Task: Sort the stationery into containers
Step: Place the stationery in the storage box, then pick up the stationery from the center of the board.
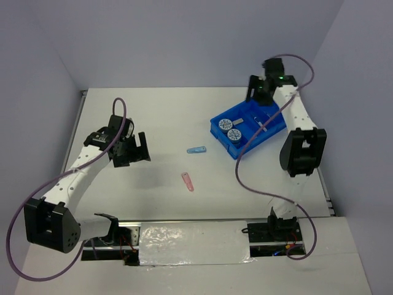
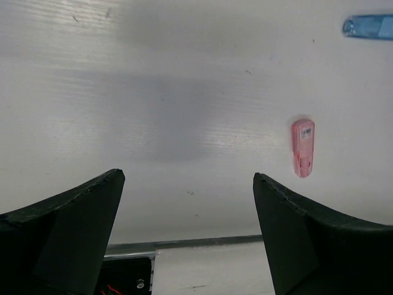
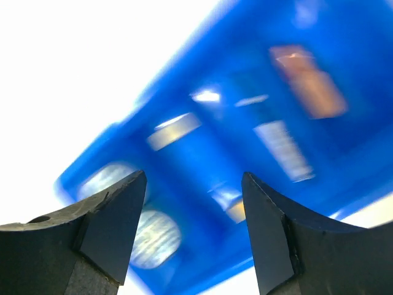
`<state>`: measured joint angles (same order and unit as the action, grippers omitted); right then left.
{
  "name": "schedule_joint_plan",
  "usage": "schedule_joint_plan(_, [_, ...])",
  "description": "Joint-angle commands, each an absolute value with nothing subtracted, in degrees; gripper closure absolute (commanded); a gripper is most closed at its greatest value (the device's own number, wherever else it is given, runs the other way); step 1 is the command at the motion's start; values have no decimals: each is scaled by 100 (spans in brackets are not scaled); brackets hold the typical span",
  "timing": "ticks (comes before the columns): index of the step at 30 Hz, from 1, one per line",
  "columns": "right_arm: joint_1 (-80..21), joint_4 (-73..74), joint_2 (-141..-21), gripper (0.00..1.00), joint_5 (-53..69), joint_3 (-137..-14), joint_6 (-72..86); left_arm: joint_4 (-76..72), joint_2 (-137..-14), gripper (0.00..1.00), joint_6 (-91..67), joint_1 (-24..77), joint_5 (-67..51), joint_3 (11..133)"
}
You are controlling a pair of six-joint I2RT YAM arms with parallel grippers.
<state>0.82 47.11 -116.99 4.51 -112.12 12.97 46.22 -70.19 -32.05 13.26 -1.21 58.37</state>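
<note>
Peering through blur, we find the right gripper (image 3: 195, 178) spread empty over the blue tray (image 1: 224, 140) (contents smeared); the left gripper (image 2: 188, 174) gapes over the table (image 2: 153, 92), pink piece (image 2: 303, 147) ahead, blue piece (image 2: 370, 27) cut off.

Pink piece (image 1: 187, 181), blue piece (image 1: 196, 149) outside blue tray (image 1: 221, 138)

Soft, even light fills the overhead view, and the white table (image 1: 159, 123) reads bright with only faint shadows beneath the arms. In the left wrist view a broad, diffuse shadow band crosses the surface, and the pink piece (image 2: 303, 147) is sharp. The right wrist view is heavily motion-blurred: the blue tray (image 3: 184, 153) smears into streaks, the background is blown out to white, and only the right gripper (image 3: 194, 174) is crisp
</note>
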Motion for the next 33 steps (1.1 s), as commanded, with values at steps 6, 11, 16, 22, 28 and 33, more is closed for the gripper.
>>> schedule_joint_plan(6, [-3230, 3481, -10169, 31, 905, -9082, -965, 4641, -7031, 1, -3762, 1292, 475, 6319])
schedule_joint_plan(11, [-3797, 3348, -10432, 31, 677, -8841, -1915, 4614, -7128, 1, -3604, 1283, 194, 6285])
schedule_joint_plan(16, [-3744, 3753, -11135, 30, 590, -9307, -2364, 4509, -6926, 1, -3595, 1292, 44, 5934])
schedule_joint_plan(22, [-3762, 3929, -11846, 32, 518, -9641, -2373, 4596, -6540, 1, -3516, 1292, 53, 5669])
schedule_joint_plan(28, [-3779, 3824, -12172, 33, 650, -9545, -2329, 4755, -6390, 1, -3524, 1292, 167, 5634])
schedule_joint_plan(33, [-3788, 3841, -12392, 37, 756, -9422, -2277, 4781, -6319, 1, -3586, 1292, 158, 5564])
